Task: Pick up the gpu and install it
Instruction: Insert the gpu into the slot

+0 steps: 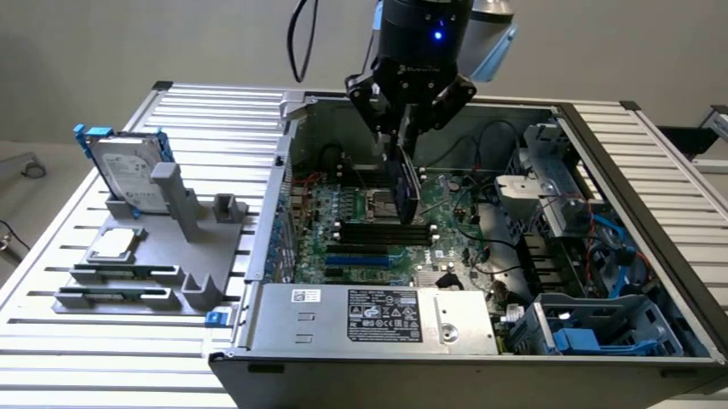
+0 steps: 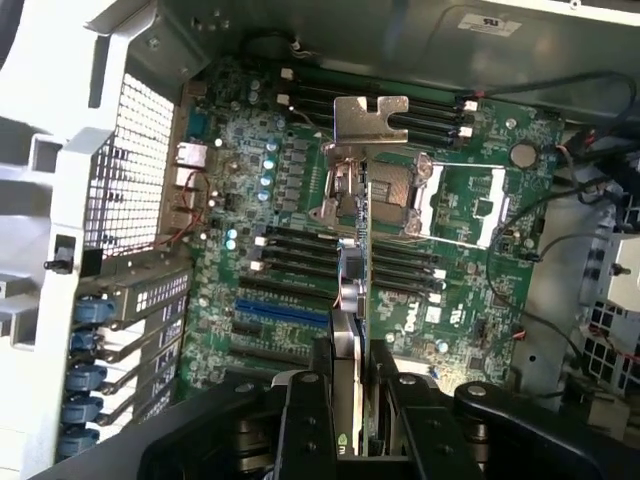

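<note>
Exterior view, clock positions taken from the open computer case (image 1: 281, 170) on a slatted metal table (image 1: 68, 341).
- Inside: green motherboard (image 1: 364, 256); labelled silver power supply (image 1: 364, 315) at six; blue plastic caddy (image 1: 574, 341) at five.
- At nine: grey stand (image 1: 187, 281) bearing upright hard drive (image 1: 125, 170) and square processor chip (image 1: 114, 244).

There is one gpu (image 1: 405, 183), one gripper (image 1: 404, 141), one open computer case (image 1: 276, 204), one hard drive (image 1: 123, 170), one CPU chip (image 1: 114, 244) and one grey stand (image 1: 182, 256).

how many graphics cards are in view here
1. The graphics card is clamped edge-on in the gripper, over the motherboard inside the open computer case. Another could be hidden behind the arm or the case walls.
</note>
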Available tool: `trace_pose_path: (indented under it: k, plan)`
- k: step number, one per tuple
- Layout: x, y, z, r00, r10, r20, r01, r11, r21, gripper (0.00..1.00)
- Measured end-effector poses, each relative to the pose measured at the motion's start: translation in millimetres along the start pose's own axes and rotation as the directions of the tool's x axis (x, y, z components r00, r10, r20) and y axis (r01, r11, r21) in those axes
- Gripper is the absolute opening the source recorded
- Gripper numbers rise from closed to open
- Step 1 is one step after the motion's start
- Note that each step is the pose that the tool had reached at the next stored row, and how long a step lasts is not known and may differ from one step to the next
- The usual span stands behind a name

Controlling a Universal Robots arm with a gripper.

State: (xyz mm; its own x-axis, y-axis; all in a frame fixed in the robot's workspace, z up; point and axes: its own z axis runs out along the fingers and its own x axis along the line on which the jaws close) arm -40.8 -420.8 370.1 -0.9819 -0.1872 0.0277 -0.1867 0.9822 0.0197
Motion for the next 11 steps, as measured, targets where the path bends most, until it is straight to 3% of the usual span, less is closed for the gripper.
trace_pose_path:
  k: [6, 11]
  plan:
    - [-0.1, -0.1, 3.0, 0.9942, -0.108, -0.0021, 0.108, 0.9942, 0.0025, 0.26]
    - [-0.2, -0.1, 5.6, 0.9802, -0.198, -0.0043, 0.198, 0.9802, 0.0047, 0.26]
